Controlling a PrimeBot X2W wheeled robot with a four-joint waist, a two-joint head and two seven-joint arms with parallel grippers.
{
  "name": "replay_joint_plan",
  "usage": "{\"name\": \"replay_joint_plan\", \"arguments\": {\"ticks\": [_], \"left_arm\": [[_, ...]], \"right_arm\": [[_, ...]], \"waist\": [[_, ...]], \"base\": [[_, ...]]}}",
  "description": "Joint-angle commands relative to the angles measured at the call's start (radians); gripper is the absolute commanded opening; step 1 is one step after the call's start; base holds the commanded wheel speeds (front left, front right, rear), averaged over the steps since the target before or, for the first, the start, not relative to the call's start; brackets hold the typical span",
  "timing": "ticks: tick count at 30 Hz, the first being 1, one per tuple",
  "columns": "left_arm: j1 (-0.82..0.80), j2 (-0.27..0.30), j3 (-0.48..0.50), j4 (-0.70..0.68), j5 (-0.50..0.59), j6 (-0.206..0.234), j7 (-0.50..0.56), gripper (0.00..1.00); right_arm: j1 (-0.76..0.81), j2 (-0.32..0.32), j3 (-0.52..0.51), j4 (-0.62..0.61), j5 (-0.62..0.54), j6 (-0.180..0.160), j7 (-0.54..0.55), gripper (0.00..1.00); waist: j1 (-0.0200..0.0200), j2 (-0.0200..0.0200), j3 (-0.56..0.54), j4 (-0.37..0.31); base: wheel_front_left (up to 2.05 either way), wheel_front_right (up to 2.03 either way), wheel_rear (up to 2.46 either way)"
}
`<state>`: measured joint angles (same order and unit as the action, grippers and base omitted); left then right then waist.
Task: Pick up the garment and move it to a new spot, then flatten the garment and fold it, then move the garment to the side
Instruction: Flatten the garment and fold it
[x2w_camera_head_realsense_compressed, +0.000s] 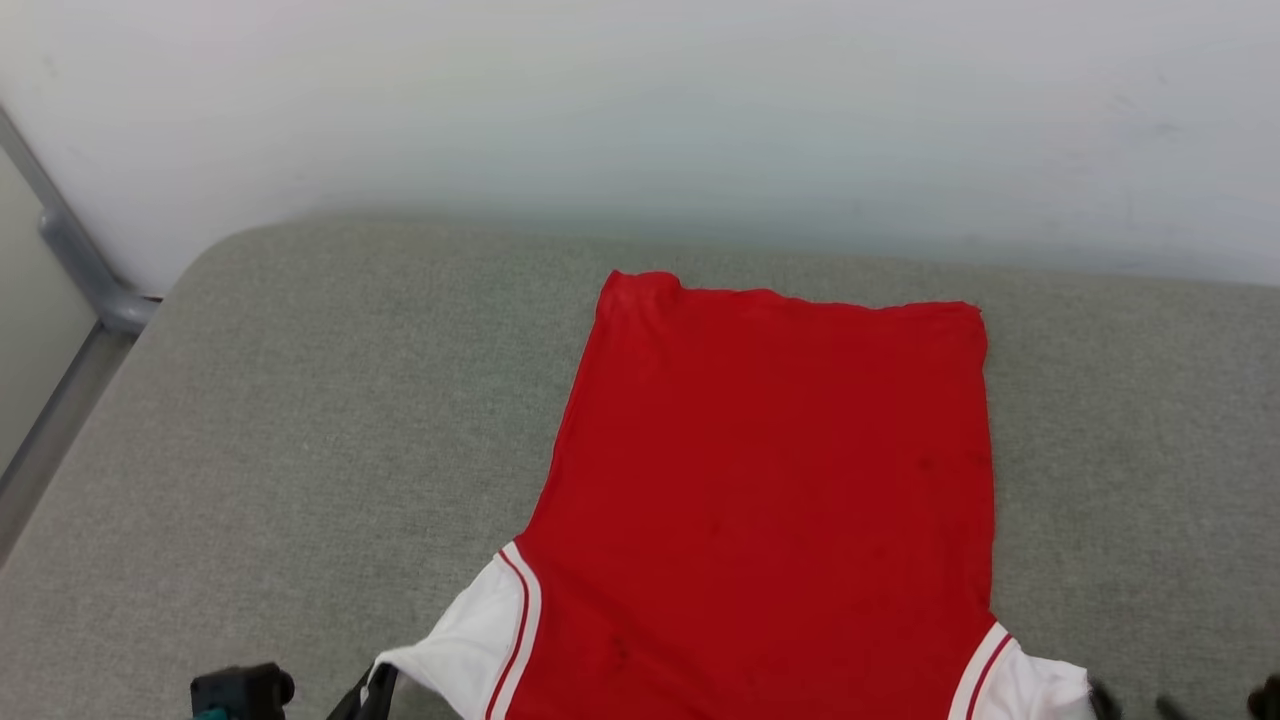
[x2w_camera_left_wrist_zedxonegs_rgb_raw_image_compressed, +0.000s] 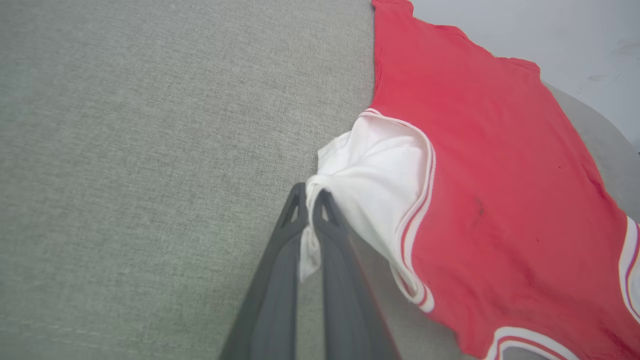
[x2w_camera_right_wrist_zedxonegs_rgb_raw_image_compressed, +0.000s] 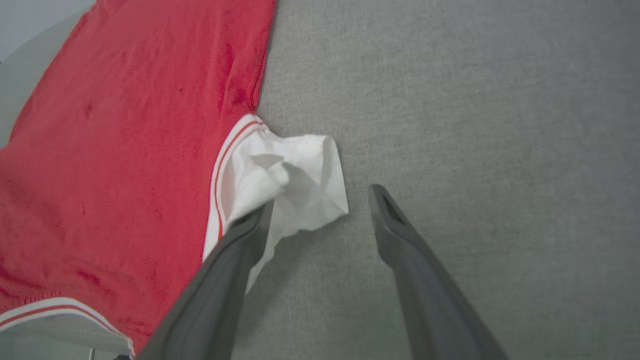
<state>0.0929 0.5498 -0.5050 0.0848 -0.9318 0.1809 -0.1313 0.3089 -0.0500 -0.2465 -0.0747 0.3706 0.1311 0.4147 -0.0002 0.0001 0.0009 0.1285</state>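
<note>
**Left sleeve pinched, right sleeve not yet gripped**

At the left, the left gripper (x2w_camera_left_wrist_zedxonegs_rgb_raw_image_compressed: 310, 197) was clamped on a bunched tuck of the white left sleeve (x2w_camera_left_wrist_zedxonegs_rgb_raw_image_compressed: 375, 165), its two fingers pressed together with cloth squeezed between them. The shirt (x2w_camera_head_realsense_compressed: 770, 480) lay spread, plain red side up, on the grey cushion (x2w_camera_head_realsense_compressed: 300, 450). Its hem pointed toward the wall (x2w_camera_head_realsense_compressed: 640, 100) and its shoulders were nearest the robot. The body looked mostly flat, with the far left hem corner slightly curled. At the right, the right gripper (x2w_camera_right_wrist_zedxonegs_rgb_raw_image_compressed: 321, 200) had its fingers well apart and held nothing. One finger touched the crumpled right sleeve (x2w_camera_right_wrist_zedxonegs_rgb_raw_image_compressed: 300, 170); the other was beside it, over bare cushion.

The shirt looked light, thin and limp, so it would likely sag and drag rather than keep its shape, and a pinch at one point would bunch it. The sleeve ends or shoulder seams seemed the sound places to hold, one on each side, pulled evenly. The rough cushion might catch the cloth.
</note>
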Motion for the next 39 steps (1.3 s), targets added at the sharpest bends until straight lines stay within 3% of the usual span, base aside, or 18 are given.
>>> {"name": "replay_joint_plan", "arguments": {"ticks": [1, 8, 15, 18, 27, 31, 35, 36, 37, 38, 39], "left_arm": [[-0.026, 0.0, 0.004, -0.009, 0.006, -0.006, -0.006, 0.0], [-0.121, -0.009, 0.007, -0.041, 0.039, -0.024, -0.022, 0.0], [-0.22, -0.029, -0.018, -0.065, 0.075, -0.062, -0.034, 0.0], [-0.269, -0.046, -0.028, -0.064, 0.091, -0.086, -0.042, 0.0], [-0.399, -0.107, -0.041, -0.058, 0.124, -0.148, -0.091, 0.0], [-0.424, -0.117, -0.045, -0.051, 0.134, -0.163, -0.1, 0.0], [-0.433, -0.126, -0.042, -0.036, 0.135, -0.173, -0.107, 0.0], [-0.434, -0.129, -0.043, -0.033, 0.133, -0.176, -0.109, 0.0], [-0.436, -0.131, -0.044, -0.028, 0.133, -0.179, -0.111, 0.0], [-0.437, -0.132, -0.045, -0.023, 0.134, -0.18, -0.11, 0.0], [-0.436, -0.132, -0.046, -0.018, 0.133, -0.182, -0.111, 0.0]], "right_arm": [[-0.049, -0.001, -0.008, -0.002, -0.026, -0.001, -0.038, 1.0], [-0.366, -0.008, -0.058, 0.14, -0.138, -0.001, -0.18, 1.0], [-0.657, -0.067, -0.09, 0.332, -0.165, -0.001, -0.124, 1.0], [-0.795, -0.122, -0.101, 0.423, -0.181, -0.001, -0.024, 1.0], [-1.191, -0.205, -0.11, 0.575, -0.286, -0.001, 0.322, 1.0], [-1.252, -0.219, -0.095, 0.603, -0.323, -0.001, 0.378, 1.0], [-1.225, -0.209, -0.104, 0.677, -0.348, -0.001, 0.514, 1.0], [-1.212, -0.199, -0.115, 0.691, -0.354, -0.001, 0.552, 0.47], [-1.203, -0.194, -0.118, 0.696, -0.364, -0.001, 0.58, 0.16], [-1.197, -0.189, -0.127, 0.692, -0.371, -0.001, 0.59, 0.0], [-1.191, -0.183, -0.138, 0.688, -0.38, -0.001, 0.6, 0.0]], "waist": [[0.0002, -0.0001, 0.02, 0.006], [0.0002, -0.0001, 0.132, 0.03], [0.0002, -0.0001, 0.242, 0.092], [0.0002, -0.0001, 0.307, 0.119], [0.0002, -0.0001, 0.493, 0.193], [0.0002, -0.0001, 0.53, 0.209], [0.0002, -0.0001, 0.541, 0.211], [0.0002, -0.0001, 0.541, 0.211], [0.0002, -0.0001, 0.54, 0.211], [0.0002, -0.0001, 0.537, 0.21], [0.0002, -0.0001, 0.533, 0.208]], "base": [[0.0, 0.0, 0.0], [0.0, 0.0, 0.0], [0.0, 0.0, 0.0], [0.0, 0.0, 0.0], [0.0, 0.0, 0.0], [0.0, 0.0, 0.0], [0.0, 0.0, 0.0], [0.0, 0.0, 0.0], [0.0, 0.0, 0.0], [0.0, 0.0, 0.0], [0.0, 0.0, 0.0]]}}
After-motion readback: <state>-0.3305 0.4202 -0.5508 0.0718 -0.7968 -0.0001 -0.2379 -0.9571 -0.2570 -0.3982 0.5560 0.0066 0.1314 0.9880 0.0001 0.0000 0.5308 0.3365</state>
